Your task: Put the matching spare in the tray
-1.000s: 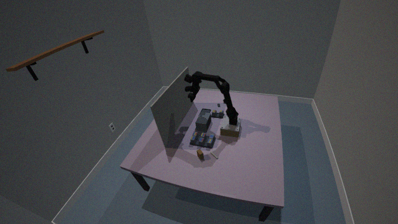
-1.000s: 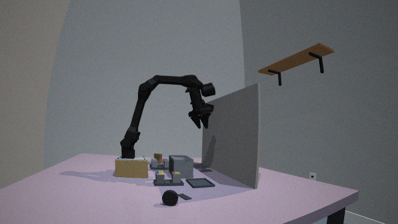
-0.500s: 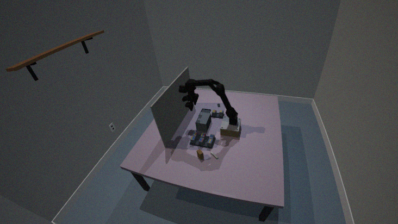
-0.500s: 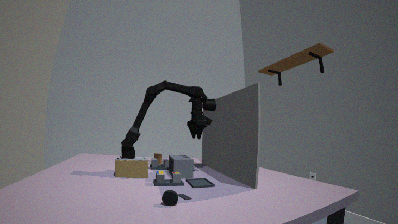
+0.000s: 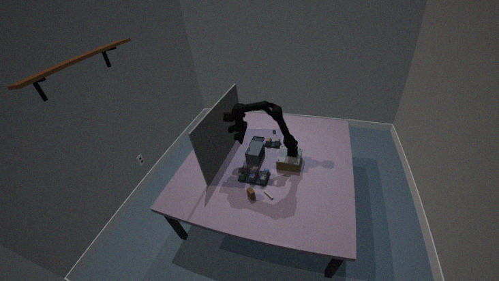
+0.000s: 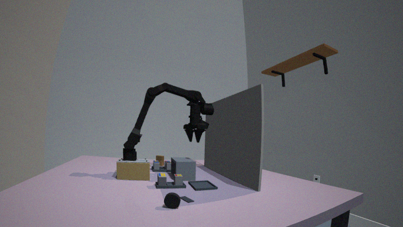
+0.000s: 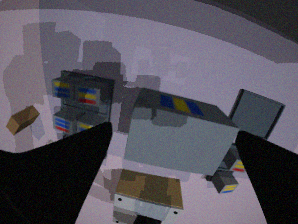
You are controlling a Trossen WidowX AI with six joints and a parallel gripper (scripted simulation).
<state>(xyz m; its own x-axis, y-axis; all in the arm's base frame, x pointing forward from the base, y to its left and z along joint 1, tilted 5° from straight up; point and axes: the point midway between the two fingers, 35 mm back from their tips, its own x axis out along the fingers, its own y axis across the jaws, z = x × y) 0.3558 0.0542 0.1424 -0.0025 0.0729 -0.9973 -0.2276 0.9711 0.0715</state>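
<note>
The mounted unit, a grey box (image 5: pixel 255 153) (image 6: pixel 183 169) (image 7: pixel 180 142), stands between two spare racks. Its far side shows blue, yellow and blue stripes in the wrist view. My gripper (image 6: pixel 194 141) (image 7: pixel 175 129) is open and empty, pointing down high above the box, near the upright panel. The larger rack (image 6: pixel 162 170) holds several grey spares with coloured stripes, such as one spare (image 7: pixel 62 88) with yellow and blue; its full order is unclear. The smaller rack (image 6: pixel 170 185) holds a blue-yellow spare (image 6: pixel 162 179) (image 7: pixel 225 182) and a red-yellow spare (image 6: pixel 178 179). The tray (image 6: pixel 202 185) (image 7: pixel 257 114) is empty.
An upright grey panel (image 5: pixel 216 139) (image 6: pixel 234 138) stands close beside the box and arm. A brown block (image 5: pixel 251 194) (image 6: pixel 159 160) (image 7: pixel 22 120) and a white stick (image 5: pixel 268 195) lie past the larger rack. A dark round object (image 6: pixel 172 200) and flat dark piece (image 6: pixel 186 199) lie near the smaller rack.
</note>
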